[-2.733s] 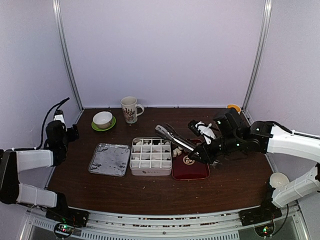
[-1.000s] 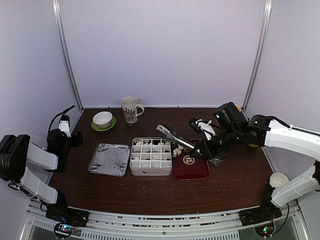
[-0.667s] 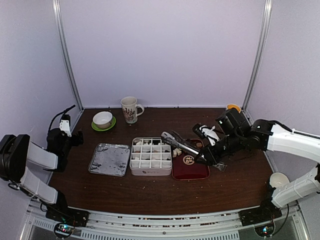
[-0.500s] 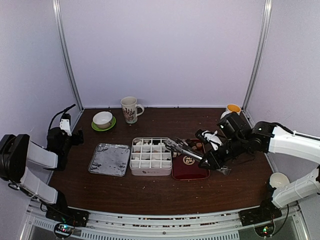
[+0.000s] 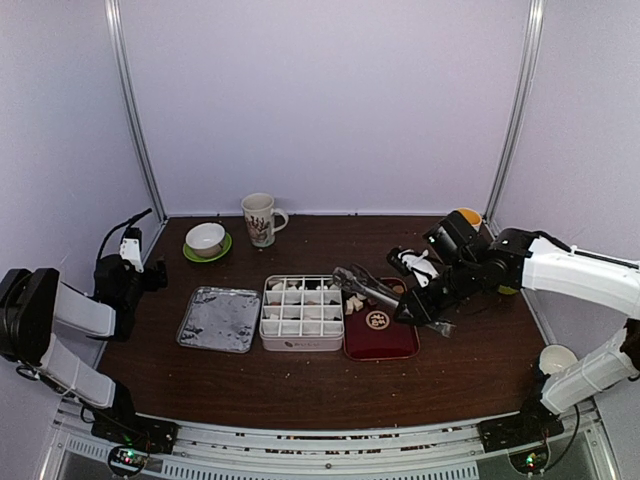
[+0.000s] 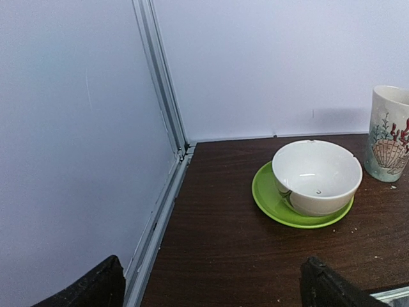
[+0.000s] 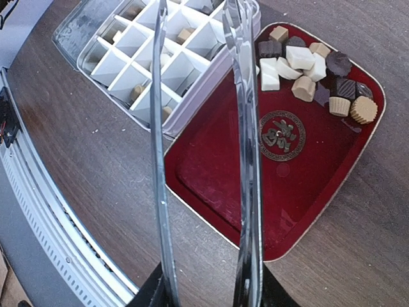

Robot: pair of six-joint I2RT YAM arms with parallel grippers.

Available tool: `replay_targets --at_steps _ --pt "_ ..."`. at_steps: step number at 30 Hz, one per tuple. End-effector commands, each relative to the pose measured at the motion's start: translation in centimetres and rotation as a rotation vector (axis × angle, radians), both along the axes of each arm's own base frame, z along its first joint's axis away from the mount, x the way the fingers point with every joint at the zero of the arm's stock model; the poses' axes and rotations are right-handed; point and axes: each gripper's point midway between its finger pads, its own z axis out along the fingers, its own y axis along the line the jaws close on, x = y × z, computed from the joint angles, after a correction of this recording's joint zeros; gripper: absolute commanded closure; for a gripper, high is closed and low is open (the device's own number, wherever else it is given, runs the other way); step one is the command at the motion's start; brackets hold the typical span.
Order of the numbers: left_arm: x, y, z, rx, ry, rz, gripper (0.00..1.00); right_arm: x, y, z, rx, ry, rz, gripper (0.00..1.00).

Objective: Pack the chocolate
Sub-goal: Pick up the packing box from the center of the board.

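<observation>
Small chocolate pieces (image 7: 305, 62) in dark brown, tan and cream lie bunched at the far end of the dark-red tray (image 7: 217, 167); from above the chocolate (image 5: 355, 298) shows at the tray's far left corner. Several pieces sit in cells of the white divided box (image 7: 195, 97). My right gripper (image 7: 208, 297) is shut on the handle end of the metal tongs (image 7: 246, 128). The tongs' arms stand apart with nothing between them, and their tips reach over the box's right edge. My left gripper (image 6: 214, 288) is open and empty at the far left, well away from the chocolate.
A white bowl on a green saucer (image 6: 316, 176) and a shell-print mug (image 6: 388, 133) stand at the back left. A flat metal lid (image 5: 219, 318) lies left of the box (image 5: 301, 312). An orange cup (image 5: 467, 215) sits at the back right, a white cup (image 5: 557, 358) near right.
My right arm carried the tongs right and toward the near edge, then came back a little toward the box. The left arm has moved a little and sunk slightly.
</observation>
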Motion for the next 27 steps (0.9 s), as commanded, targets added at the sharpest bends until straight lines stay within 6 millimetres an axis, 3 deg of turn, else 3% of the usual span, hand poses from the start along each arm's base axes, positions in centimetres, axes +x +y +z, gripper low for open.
replay_targets --at_steps 1,16,27 --pt "0.5 -0.2 1.5 0.013 -0.049 -0.010 0.02 -0.1 -2.5 1.8 -0.055 -0.065 -0.049 0.62" --pt "0.5 -0.3 1.5 0.012 -0.049 -0.011 0.02 -3.5 -5.4 0.3 -0.134 0.163 -0.189 0.62" --pt "0.6 -0.3 1.5 0.012 -0.049 -0.012 0.02 -2.5 -4.7 -0.5 -0.214 0.187 -0.138 0.63"
